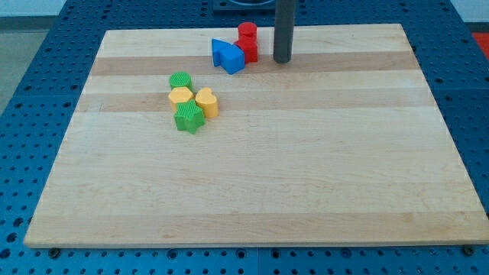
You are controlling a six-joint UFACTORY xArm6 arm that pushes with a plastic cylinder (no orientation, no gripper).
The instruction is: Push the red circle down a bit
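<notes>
The red circle (247,32) stands near the board's top edge, at the view's top centre. Just below it sits a second red block (248,50), and to their left lie two touching blue blocks (228,56). My tip (283,59) rests on the board a short way right of the red blocks, not touching them. The dark rod rises straight up out of the view.
A cluster lies at the view's left centre: a green circle (180,79), a yellow hexagon (181,95), a yellow block (207,101) and a green star (189,118). The wooden board (252,183) sits on a blue perforated table (30,114).
</notes>
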